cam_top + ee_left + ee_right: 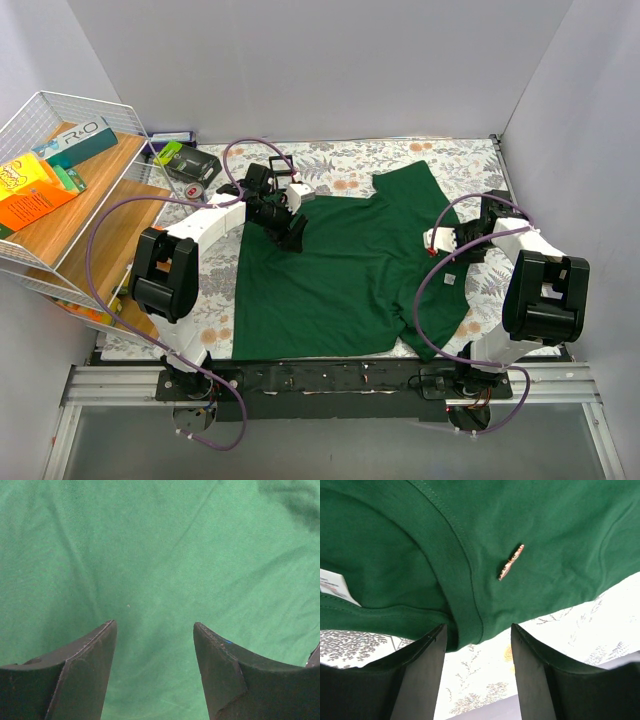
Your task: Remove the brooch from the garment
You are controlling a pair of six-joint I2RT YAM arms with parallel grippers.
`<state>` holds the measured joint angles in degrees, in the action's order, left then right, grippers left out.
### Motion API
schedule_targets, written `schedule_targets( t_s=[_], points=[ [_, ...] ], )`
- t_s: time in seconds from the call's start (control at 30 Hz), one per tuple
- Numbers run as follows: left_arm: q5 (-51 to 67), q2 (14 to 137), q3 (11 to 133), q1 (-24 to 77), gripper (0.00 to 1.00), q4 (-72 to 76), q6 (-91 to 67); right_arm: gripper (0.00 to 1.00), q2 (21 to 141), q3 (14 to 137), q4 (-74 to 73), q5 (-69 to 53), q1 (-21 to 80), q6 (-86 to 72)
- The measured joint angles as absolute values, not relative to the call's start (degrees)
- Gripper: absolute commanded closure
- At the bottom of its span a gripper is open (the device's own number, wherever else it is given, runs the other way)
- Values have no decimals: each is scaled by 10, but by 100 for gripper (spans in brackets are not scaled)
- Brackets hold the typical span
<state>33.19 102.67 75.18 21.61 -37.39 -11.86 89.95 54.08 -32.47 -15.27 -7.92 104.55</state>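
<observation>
The dark green T-shirt lies spread on the flowered cloth. In the right wrist view a small pink-gold brooch is pinned to the shirt just beside the ribbed collar, with the white label at the left. My right gripper is open and empty, its jaws standing at the collar's edge, a little short of the brooch. My right gripper shows at the shirt's right edge in the top view. My left gripper is open and empty over plain green cloth, at the shirt's upper left.
A wire basket on a wooden shelf with boxes stands at the left. A black-and-green box and small items lie at the back left. The flowered tablecloth covers the table; grey walls enclose it.
</observation>
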Motion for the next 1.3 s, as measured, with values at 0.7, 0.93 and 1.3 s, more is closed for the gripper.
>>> schedule_targets(
  t_s=[0.7, 0.93, 1.3],
  points=[
    [324, 1027, 758, 219, 38, -373, -120, 43, 900, 539, -309, -160, -79, 1078],
    [323, 1027, 758, 219, 38, -373, -121, 43, 900, 539, -316, -162, -79, 1090],
    [320, 1027, 758, 219, 38, -373, -124, 44, 900, 533, -300, -151, -79, 1102]
  ],
)
